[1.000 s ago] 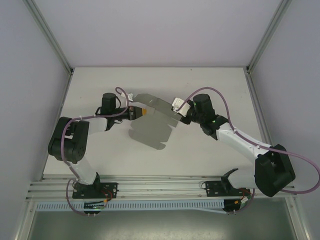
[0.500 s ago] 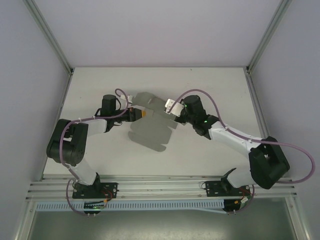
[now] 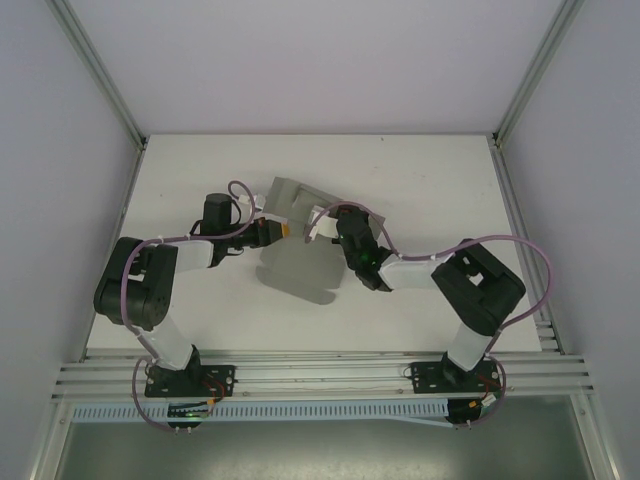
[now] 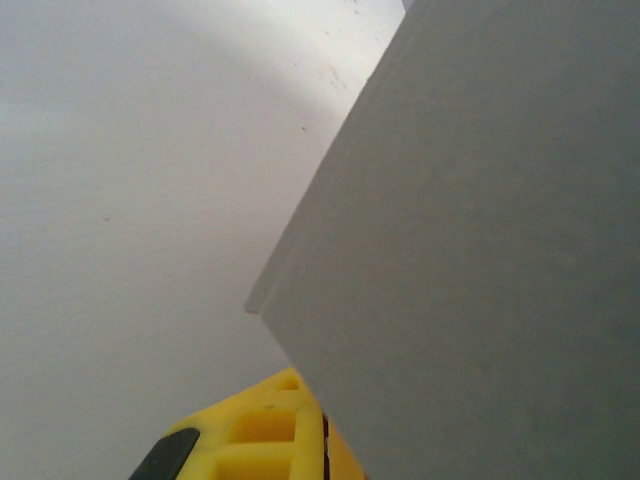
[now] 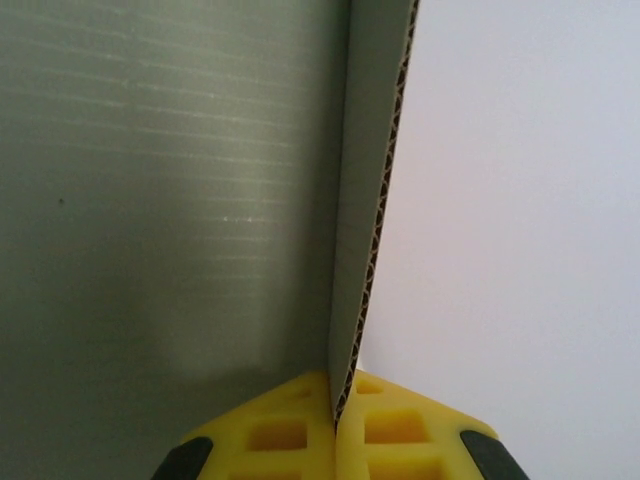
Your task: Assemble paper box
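Note:
The paper box [image 3: 300, 265] is a grey cardboard sheet near the table's middle, partly folded, with its back panel [image 3: 300, 197] raised. My left gripper [image 3: 284, 230] holds the sheet's left edge. In the left wrist view the grey panel [image 4: 480, 250] covers the right side, and the yellow fingers [image 4: 270, 435] are shut at its lower edge. My right gripper [image 3: 322, 225] sits just right of the left one. Its yellow fingers [image 5: 400, 440] are clamped on an upright corrugated flap [image 5: 375, 200], beside the wide grey panel [image 5: 170, 200].
The white table [image 3: 450, 180] stretches free to the right and at the back. Grey walls and slanted frame posts [image 3: 100, 75] close the sides. An aluminium rail [image 3: 320, 370] with both arm bases runs along the near edge.
The right arm has folded its elbow and carried its gripper leftward, close to the left gripper. The sheet's right flap came with it and the back panel now stands up. The left arm barely moved.

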